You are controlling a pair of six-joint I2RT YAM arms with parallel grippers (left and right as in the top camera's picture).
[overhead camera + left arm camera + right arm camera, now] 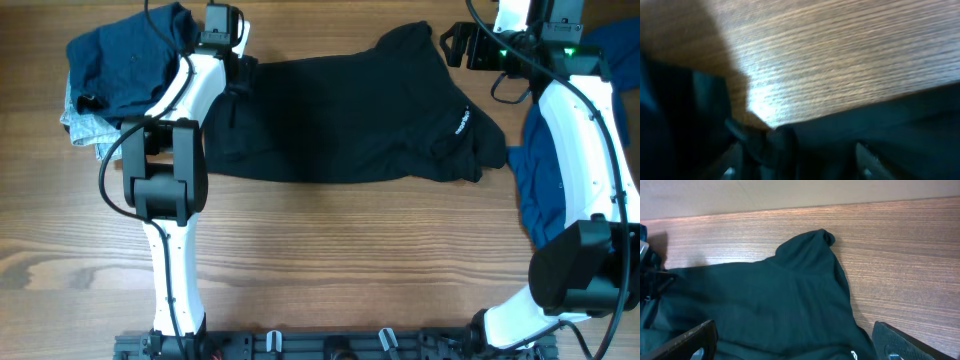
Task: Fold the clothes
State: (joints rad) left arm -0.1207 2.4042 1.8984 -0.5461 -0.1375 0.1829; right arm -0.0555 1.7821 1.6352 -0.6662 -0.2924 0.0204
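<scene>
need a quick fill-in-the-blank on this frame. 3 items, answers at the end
1. The garment spread across the middle of the table is ___ in colour.
2. The right end effector hangs over that garment with its fingers ___.
3. In the overhead view, the navy pile with a pale blue piece under it lies at the table's far-___ corner.

Missing words: black; open; left
</scene>
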